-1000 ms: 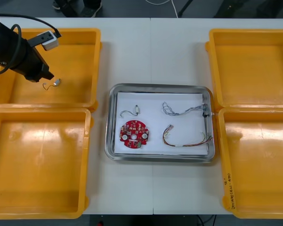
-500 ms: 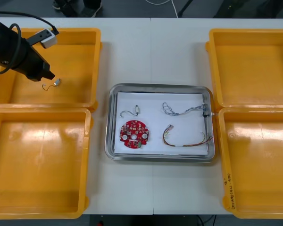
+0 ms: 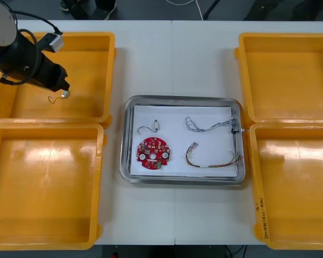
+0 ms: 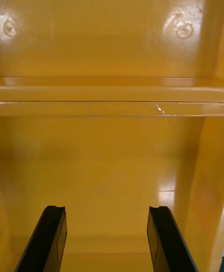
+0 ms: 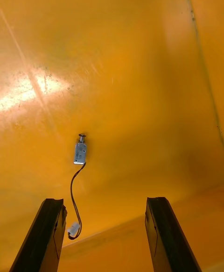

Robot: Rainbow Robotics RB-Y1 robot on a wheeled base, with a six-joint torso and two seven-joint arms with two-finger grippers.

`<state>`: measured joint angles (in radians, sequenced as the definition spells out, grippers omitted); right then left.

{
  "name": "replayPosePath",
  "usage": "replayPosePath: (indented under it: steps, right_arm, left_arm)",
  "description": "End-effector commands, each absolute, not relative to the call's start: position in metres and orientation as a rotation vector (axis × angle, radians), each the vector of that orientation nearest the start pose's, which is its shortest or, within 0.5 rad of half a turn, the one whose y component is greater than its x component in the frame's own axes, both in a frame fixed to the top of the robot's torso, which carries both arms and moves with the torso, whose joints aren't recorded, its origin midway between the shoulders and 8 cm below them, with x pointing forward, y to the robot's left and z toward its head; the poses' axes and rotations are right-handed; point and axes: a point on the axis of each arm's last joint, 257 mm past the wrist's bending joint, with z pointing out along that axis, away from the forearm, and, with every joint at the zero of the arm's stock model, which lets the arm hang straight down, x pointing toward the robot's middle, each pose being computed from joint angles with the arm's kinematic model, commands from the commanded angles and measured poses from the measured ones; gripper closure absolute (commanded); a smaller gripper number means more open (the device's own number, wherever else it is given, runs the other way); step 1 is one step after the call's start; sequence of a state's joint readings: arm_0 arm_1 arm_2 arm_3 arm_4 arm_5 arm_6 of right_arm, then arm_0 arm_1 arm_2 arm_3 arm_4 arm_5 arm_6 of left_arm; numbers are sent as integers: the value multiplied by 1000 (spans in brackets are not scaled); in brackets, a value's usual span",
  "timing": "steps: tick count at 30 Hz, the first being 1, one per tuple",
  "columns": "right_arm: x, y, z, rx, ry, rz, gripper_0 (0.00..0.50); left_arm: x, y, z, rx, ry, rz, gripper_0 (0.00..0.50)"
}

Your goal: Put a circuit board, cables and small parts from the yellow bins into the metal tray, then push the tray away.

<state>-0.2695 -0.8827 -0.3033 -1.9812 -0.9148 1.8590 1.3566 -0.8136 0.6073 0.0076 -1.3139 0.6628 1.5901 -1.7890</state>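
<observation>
The left gripper [image 3: 62,88] is held low over the far left bin [image 3: 86,38], its fingers [image 5: 52,225] spread wide with nothing between them. The small metal part [image 5: 80,153] lies on the bin floor just beyond the fingertips, off the middle of the gap and nearer one finger. Its thin black lead [image 5: 73,202] curls back to end beside that finger.

The likeliest fault from here is judged to be a grasp on the lead alone. The part would then dangle and could be shed before the tray [image 3: 180,98] is reached. If the descent is not shifted sideways, a finger could be set down on the part or the lead, and the part could be skidded across the glossy floor.

A board [image 3: 154,152], cables [image 3: 207,125] and a second part [image 3: 157,126] are already held in the tray. The right gripper [image 4: 106,209] is parked over a bin [image 4: 112,94], its fingers likewise apart and empty.
</observation>
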Motion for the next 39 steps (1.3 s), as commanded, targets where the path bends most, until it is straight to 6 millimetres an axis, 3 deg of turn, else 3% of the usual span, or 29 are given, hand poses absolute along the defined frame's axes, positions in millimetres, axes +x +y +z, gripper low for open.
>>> replayPosePath:
  steps: [1, 8, 17, 26, 39]
  right_arm:
    - [409, -405, -137, 69, 2634, 7, 0]
    - [409, -404, -139, 70, 2635, 13, 0]
    - [410, -406, -138, 78, 2631, 0, 0]
    - [411, -409, -139, 106, 2627, -7, 0]
    - [409, -406, -139, 148, 2633, 20, 0]
  left_arm:
    - [583, 305, -128, 255, 2557, 13, 0]
    - [591, 304, -129, 103, 2542, 13, 0]
    - [604, 303, -130, 50, 2500, 5, 0]
    - [624, 302, -150, 17, 2463, -31, 0]
    - [636, 294, -178, 30, 2454, -16, 0]
